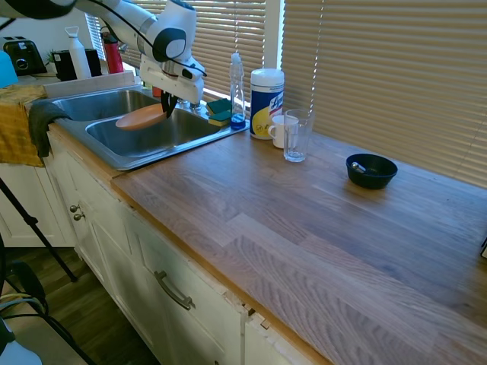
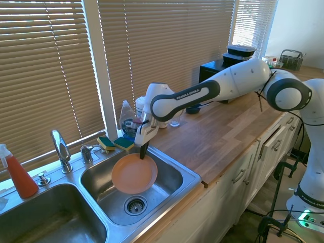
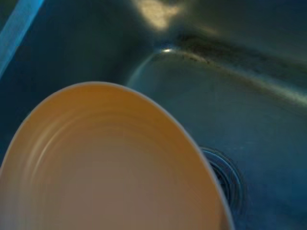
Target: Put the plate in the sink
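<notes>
The round peach-orange plate (image 2: 134,173) hangs tilted inside the basin of the steel sink (image 2: 174,169) that lies nearer the wooden counter, just above its drain. My gripper (image 2: 144,152) is shut on the plate's rim, pinching it from above. From the other side the plate (image 1: 139,117) shows as a thin orange disc over the basin, with the gripper (image 1: 167,109) at its edge by the sink (image 1: 144,156). Up close, the plate (image 3: 105,167) fills the lower left of the wrist view, with the drain beside it.
A tall chrome faucet (image 2: 61,150) rises between the basins. Sponges (image 2: 115,143), a soap bottle (image 1: 237,91), a wipes canister (image 1: 265,103), a mug and a glass (image 1: 297,135) crowd the sink's counter-side corner. A dark bowl (image 1: 371,170) sits on the counter. A red-filled spray bottle (image 2: 19,174) stands behind the far basin.
</notes>
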{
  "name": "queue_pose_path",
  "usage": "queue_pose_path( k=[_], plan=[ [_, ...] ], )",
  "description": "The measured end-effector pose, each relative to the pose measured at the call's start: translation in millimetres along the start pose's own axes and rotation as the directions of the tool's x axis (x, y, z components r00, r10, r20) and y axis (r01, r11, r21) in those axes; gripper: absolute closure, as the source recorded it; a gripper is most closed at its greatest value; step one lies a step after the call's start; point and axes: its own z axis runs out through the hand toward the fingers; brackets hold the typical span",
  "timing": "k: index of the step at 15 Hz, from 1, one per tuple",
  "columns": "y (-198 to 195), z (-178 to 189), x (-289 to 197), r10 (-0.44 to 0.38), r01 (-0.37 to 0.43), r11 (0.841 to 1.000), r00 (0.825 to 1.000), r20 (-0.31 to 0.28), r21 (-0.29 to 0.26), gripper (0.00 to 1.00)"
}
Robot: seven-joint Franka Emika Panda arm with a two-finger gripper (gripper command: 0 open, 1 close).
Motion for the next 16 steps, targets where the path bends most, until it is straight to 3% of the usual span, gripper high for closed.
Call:
queue_pose_path(
  k=[6,7,16],
  plan=[
    [-1,99,12,0.022,-0.017,0.996,0.998,0.054,-0.093,1.00],
    [3,112,14,0.030,-0.023,0.994,0.998,0.060,-0.103,0.00],
    [4,127,26,0.043,-0.036,0.993,0.997,0.068,-0.111,0.00]
  ],
)
